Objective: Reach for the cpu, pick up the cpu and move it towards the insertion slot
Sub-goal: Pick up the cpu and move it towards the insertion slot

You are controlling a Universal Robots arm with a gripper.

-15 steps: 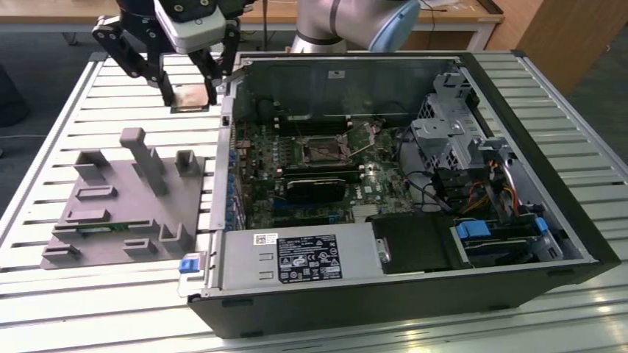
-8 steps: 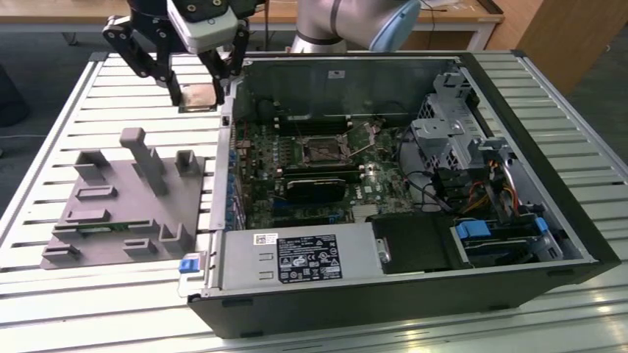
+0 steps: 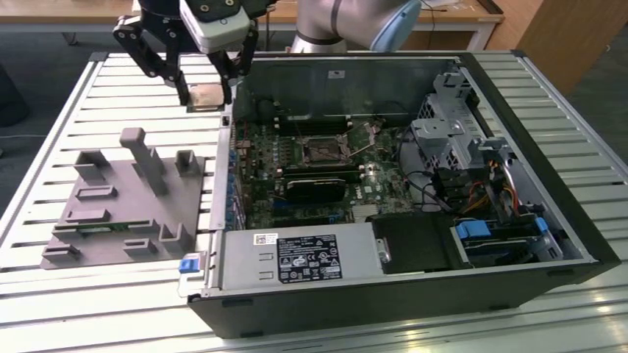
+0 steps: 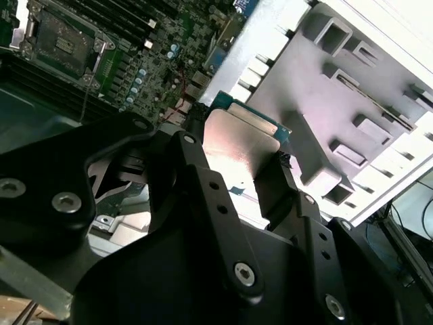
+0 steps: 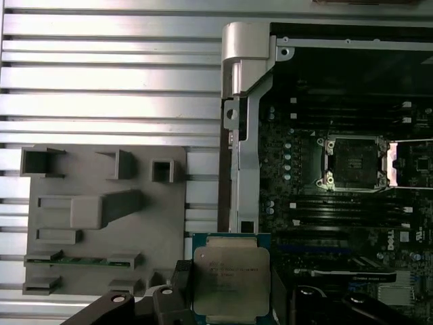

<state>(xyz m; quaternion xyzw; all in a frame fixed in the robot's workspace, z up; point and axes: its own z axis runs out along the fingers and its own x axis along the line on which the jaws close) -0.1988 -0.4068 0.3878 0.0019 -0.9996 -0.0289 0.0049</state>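
My gripper hangs above the slatted table just outside the computer case's far corner on the exterior view's left, shut on the cpu. In both wrist views the cpu shows as a flat square chip with a silvery top, clamped between the two black fingers. The insertion slot is a dark square socket with a metal frame on the green board inside the case, and it is seen in both wrist views. The cpu is off to one side of the slot, apart from it.
A grey tray with blocks and posts lies on the table at the exterior view's left of the case. Inside the case sit a long black card, a power supply and a drive cage. The case wall stands between the cpu and the slot.
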